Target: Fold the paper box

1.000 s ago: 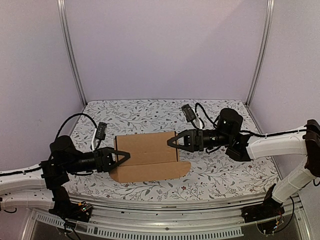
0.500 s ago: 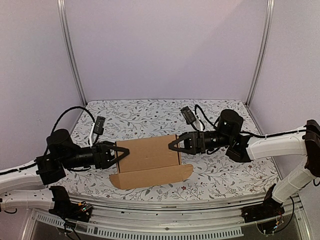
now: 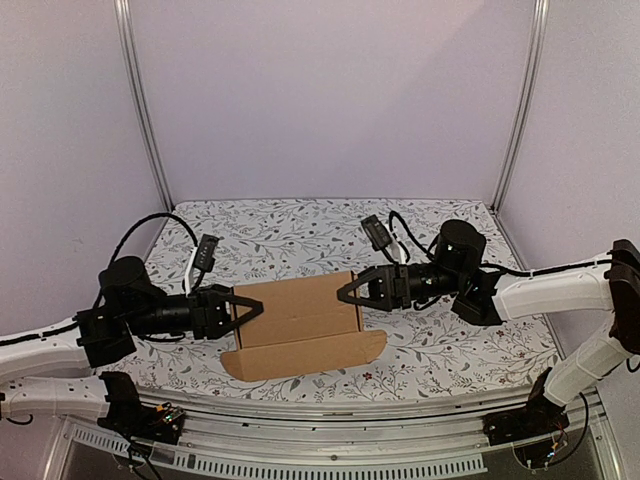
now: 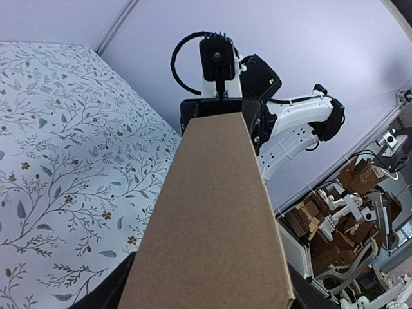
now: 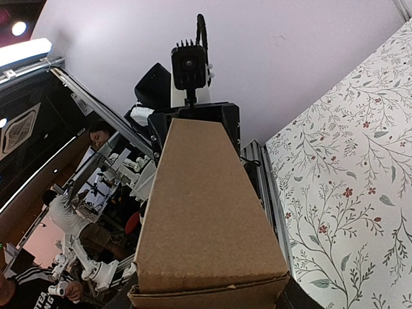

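The paper box (image 3: 295, 310) is a plain brown, partly folded cardboard box between my two grippers over the middle of the table. Its long front flap (image 3: 300, 356) hangs open toward the near edge. My left gripper (image 3: 248, 307) is closing around the box's left end, one finger on each side. My right gripper (image 3: 348, 291) grips the right end, also one finger on each side. In the left wrist view the box (image 4: 212, 219) fills the space between the jaws, with the right arm (image 4: 222, 116) at its far end. In the right wrist view the box (image 5: 206, 212) does the same.
The floral tablecloth (image 3: 450, 340) covers the table. Purple walls and metal corner posts (image 3: 145, 110) close in the back and sides. An aluminium rail (image 3: 350, 415) runs along the near edge. Cables loop above both wrists.
The box has shifted a little toward the near edge and tilted, its front flap lower in view. My left gripper and my right gripper have barely moved.
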`<act>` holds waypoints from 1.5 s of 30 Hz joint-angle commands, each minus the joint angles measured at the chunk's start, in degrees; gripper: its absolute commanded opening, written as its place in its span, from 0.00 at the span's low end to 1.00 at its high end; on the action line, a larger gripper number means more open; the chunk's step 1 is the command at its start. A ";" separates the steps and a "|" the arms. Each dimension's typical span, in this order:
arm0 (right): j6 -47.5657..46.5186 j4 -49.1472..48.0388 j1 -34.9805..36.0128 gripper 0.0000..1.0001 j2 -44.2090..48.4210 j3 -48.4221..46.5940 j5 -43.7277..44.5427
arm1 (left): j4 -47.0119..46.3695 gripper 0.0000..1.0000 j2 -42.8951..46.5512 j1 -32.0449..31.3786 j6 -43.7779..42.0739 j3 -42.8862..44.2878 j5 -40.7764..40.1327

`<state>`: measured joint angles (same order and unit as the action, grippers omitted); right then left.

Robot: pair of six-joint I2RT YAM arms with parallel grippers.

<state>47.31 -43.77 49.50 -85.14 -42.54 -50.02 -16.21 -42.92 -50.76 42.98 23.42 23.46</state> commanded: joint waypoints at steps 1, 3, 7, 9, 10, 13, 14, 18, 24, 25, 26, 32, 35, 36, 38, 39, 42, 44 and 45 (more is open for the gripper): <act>-0.70 -1.06 0.40 0.25 0.95 0.09 0.24 | 0.43 0.63 0.63 0.87 -0.35 0.31 1.39; -0.76 -1.06 0.34 0.25 0.87 0.02 0.27 | 0.56 0.62 1.04 0.87 -0.29 0.16 1.90; -0.68 -1.19 0.41 0.25 1.07 -0.17 0.19 | 0.75 0.61 1.70 0.84 0.06 -0.25 2.20; -0.52 -1.20 0.37 0.25 1.33 -0.09 0.10 | 0.72 0.60 2.31 0.85 0.36 -0.70 2.20; -0.48 -1.15 0.34 0.25 1.54 -0.02 0.16 | 0.79 0.60 2.77 0.84 0.55 -0.97 2.10; -0.42 -1.06 0.35 0.25 1.96 0.14 0.48 | 0.69 0.58 3.88 0.85 0.86 -1.56 1.94; -0.39 -1.06 0.35 0.25 2.04 0.17 0.65 | 0.72 0.57 4.08 0.84 0.96 -1.68 2.00; -0.22 -0.96 0.50 0.25 2.25 0.10 1.35 | 0.61 0.53 3.94 0.84 1.04 -1.80 2.48; -0.33 -1.06 0.64 0.25 2.51 0.09 2.23 | 0.20 0.48 3.54 0.84 1.05 -1.93 3.05; -0.30 -1.06 0.74 0.25 2.57 0.09 2.29 | 0.12 0.48 3.62 0.84 1.05 -1.91 3.05; -0.29 -1.06 0.73 0.26 2.54 0.09 2.34 | -0.02 0.46 3.63 0.84 1.05 -2.03 3.09; -0.30 -0.84 0.86 0.39 2.47 0.16 2.60 | -0.77 0.23 3.17 0.84 1.14 -1.81 3.09; -1.59 2.48 0.83 0.54 3.56 0.21 3.35 | -0.71 0.11 2.82 0.84 1.27 -1.77 2.81; -2.39 4.34 0.79 0.58 4.27 0.20 3.88 | -0.67 0.09 2.69 0.84 1.38 -1.84 2.55; -5.56 9.45 0.82 0.65 6.20 -0.05 4.93 | -0.65 0.06 2.47 0.84 1.76 -1.80 2.05; -7.32 12.11 0.82 0.71 7.05 -0.22 5.90 | -0.45 0.05 2.48 0.91 1.99 -1.80 1.42; -13.67 22.02 0.81 0.79 10.72 -1.14 8.53 | -0.68 0.00 2.33 0.93 3.17 -2.12 -0.41; -18.87 29.27 0.79 0.85 12.98 -2.12 11.17 | -1.14 0.00 1.95 1.10 4.34 -2.47 -1.37; -20.77 33.15 0.82 0.86 14.65 -2.68 12.54 | -1.94 0.00 1.67 1.25 5.40 -2.88 -1.96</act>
<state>37.47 -27.66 50.11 -75.48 -42.78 -43.44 -16.71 -40.36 -50.61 45.76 22.17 23.99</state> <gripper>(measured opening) 0.840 0.519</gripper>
